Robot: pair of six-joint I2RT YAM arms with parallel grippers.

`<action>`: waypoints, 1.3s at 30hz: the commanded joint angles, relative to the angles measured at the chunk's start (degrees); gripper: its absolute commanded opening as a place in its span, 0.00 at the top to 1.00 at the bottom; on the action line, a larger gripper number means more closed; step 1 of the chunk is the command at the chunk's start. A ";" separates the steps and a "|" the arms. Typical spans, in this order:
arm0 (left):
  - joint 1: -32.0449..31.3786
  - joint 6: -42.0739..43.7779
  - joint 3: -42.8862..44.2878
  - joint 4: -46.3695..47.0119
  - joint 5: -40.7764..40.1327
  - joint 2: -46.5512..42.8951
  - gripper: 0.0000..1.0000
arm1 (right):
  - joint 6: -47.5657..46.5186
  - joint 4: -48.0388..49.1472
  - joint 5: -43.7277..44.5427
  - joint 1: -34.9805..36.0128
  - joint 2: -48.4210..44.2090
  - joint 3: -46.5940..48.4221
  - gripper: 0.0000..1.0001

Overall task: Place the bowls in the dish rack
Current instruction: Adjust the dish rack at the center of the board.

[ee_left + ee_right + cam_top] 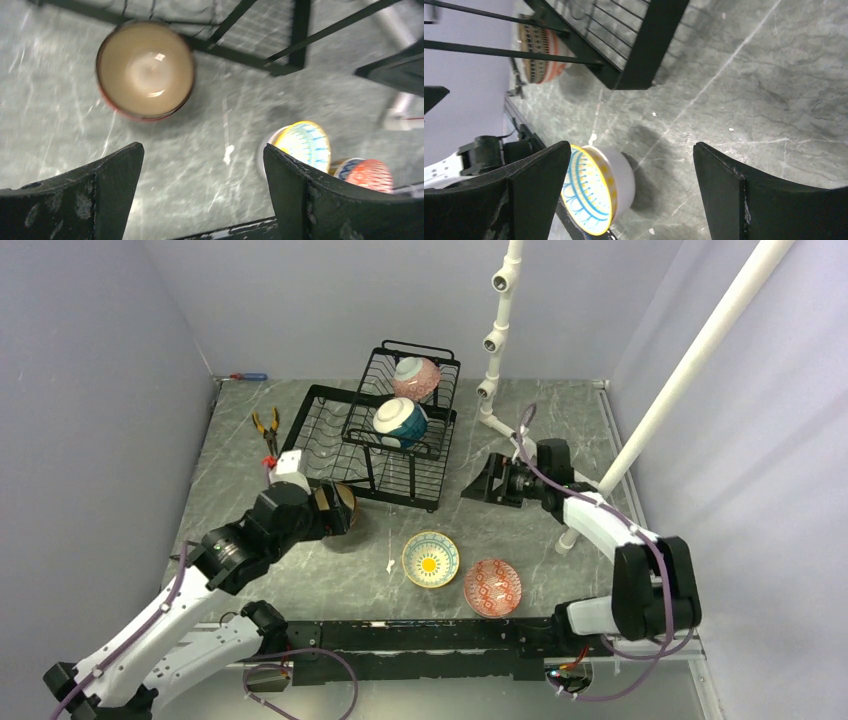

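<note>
Top view: dish rack (380,445) has 2 bowls in it, pink bowl (415,378) in the raised basket, teal-white bowl (400,422) just nearer. 3 more on tabletop (560,430): brown bowl (338,508) at rack's near-left corner, yellow bowl (431,559) & red bowl (492,587) side by side nr front. Left gripper (200,170) spread wide, empty. Only its wrist cam shows brown bowl lies ahead of fingers, not btwn them. Right gripper (631,170) spread, empty. Its cam shows yellow bowl's white outside.
</note>
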 commanded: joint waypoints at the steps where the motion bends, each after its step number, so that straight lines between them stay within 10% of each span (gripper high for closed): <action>1: 0.02 -12.68 -3.94 -7.53 -5.65 1.34 0.06 | -1.37 4.07 5.51 3.21 6.22 2.91 0.04; 18: -0.09 -17.34 -7.69 -3.19 -1.50 8.21 0.10 | 1.58 4.93 13.60 8.97 28.66 20.59 0.07; 34: -0.03 -18.23 -8.47 -2.90 -1.44 7.35 0.10 | -8.13 -8.95 30.95 9.47 29.22 26.66 0.88; 39: -0.03 -18.43 -8.47 -2.93 -1.43 7.18 0.11 | -8.87 -11.19 33.98 8.05 30.14 28.52 0.99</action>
